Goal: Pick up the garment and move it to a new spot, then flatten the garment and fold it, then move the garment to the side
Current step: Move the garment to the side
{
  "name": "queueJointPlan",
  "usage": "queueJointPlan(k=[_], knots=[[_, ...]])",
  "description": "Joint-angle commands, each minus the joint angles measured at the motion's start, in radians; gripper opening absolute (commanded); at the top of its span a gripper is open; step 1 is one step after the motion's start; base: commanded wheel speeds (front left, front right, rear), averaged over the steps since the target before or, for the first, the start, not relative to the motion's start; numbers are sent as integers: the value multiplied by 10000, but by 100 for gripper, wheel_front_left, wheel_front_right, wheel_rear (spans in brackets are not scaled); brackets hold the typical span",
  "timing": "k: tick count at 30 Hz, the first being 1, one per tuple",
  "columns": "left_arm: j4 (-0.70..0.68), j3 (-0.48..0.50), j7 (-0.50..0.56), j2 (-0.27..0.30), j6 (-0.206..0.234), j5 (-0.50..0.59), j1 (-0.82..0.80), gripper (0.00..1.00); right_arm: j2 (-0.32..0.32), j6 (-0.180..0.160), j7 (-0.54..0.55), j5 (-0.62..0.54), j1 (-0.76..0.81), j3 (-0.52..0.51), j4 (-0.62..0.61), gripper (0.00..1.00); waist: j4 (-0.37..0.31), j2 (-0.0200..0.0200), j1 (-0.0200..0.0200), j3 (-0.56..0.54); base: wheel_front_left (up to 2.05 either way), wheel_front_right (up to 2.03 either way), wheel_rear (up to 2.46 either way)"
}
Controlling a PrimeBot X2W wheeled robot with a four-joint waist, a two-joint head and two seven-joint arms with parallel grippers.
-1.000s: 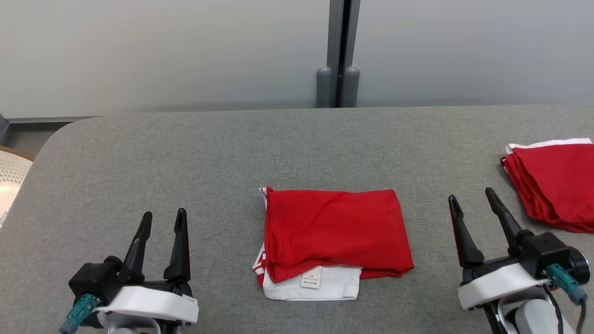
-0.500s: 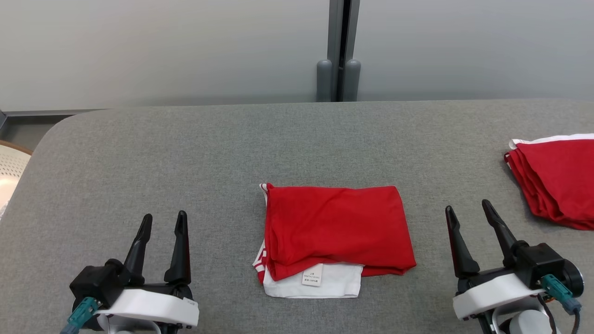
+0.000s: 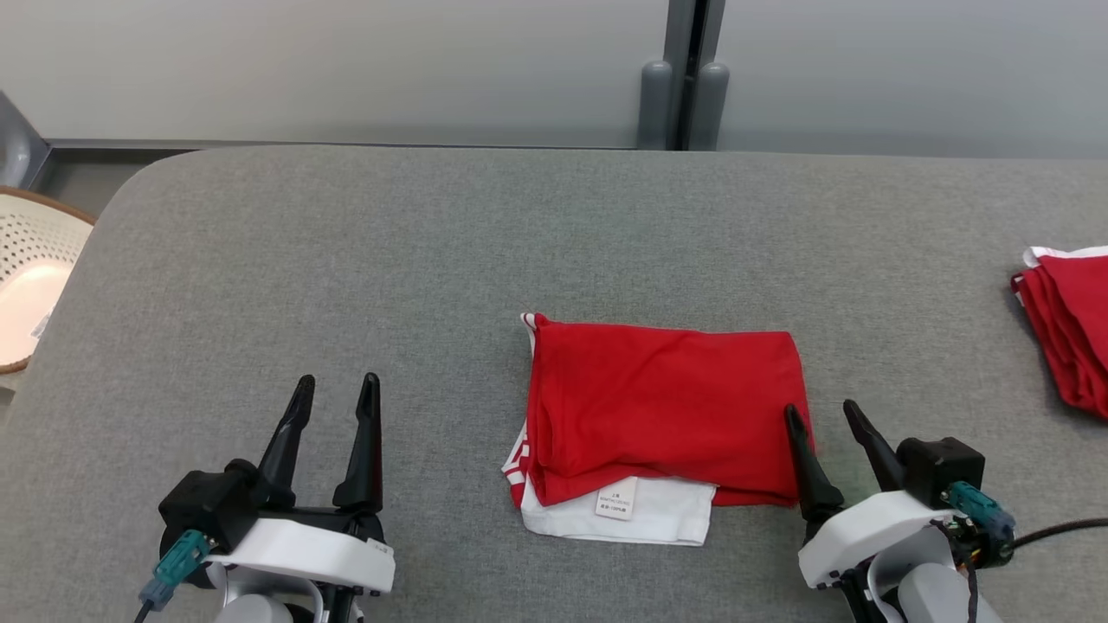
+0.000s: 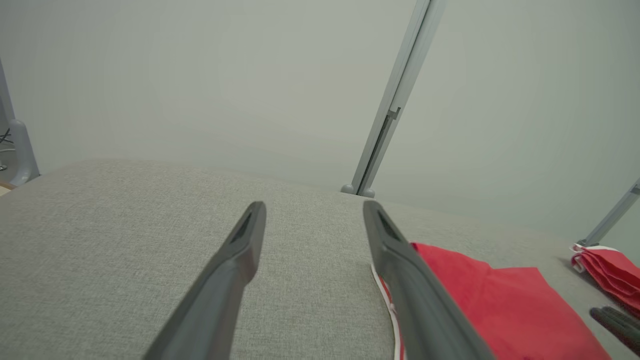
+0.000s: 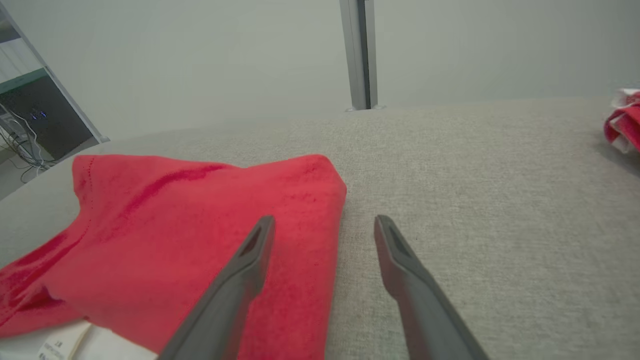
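Note:
The garment [image 3: 662, 411] is red with a white underlayer and a label, folded into a rectangle on the grey table [image 3: 433, 260]. It lies at the right in the left wrist view [image 4: 500, 310] and at the left in the right wrist view [image 5: 200, 225]. My right gripper [image 3: 820, 414] stands open at the garment's right edge, its left finger over the red cloth, nothing between the fingers [image 5: 325, 222]. My left gripper [image 3: 338, 388] is open above bare table well to the garment's left [image 4: 314, 207].
A second folded red garment [image 3: 1069, 324] lies at the table's right edge. A pale perforated basket [image 3: 30, 268] sits off the table's left corner. A grey wall with a vertical post [image 3: 684, 69] stands behind the table.
The camera has shifted, sliding the scene rightward and up. My right gripper has moved left, from clear of the garment to its right edge. The left gripper holds its place, still open.

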Motion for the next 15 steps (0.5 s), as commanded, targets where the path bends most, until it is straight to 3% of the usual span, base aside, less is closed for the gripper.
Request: queueJointPlan(k=[1, 10, 11, 12, 15], knots=[[15, -19, -10, 41, -37, -70, -126, 100, 14, -6, 29, 127, -148, 20, 148, 100, 145, 0, 0, 145, 0, 0, 0], [43, -100, -9, 38, -64, 9, -279, 100, 181, -4, 402, 969, -878, 504, 1916, 100, 456, 0, 0, 425, 0, 0, 0], [40, -88, -9, 38, -64, 18, -298, 100, 187, -4, 384, 1046, -928, 591, 2031, 40, 460, 0, 0, 442, 0, 0, 0], [39, -75, -9, 38, -64, 26, -315, 100, 194, -4, 340, 1072, -984, 679, 2147, 0, 455, 0, 0, 453, 0, 0, 0], [74, -70, -9, 34, -69, 81, -340, 100, 114, -6, 159, 1031, -1167, 909, 2381, 0, 363, 0, 0, 436, 0, 0, 0]])
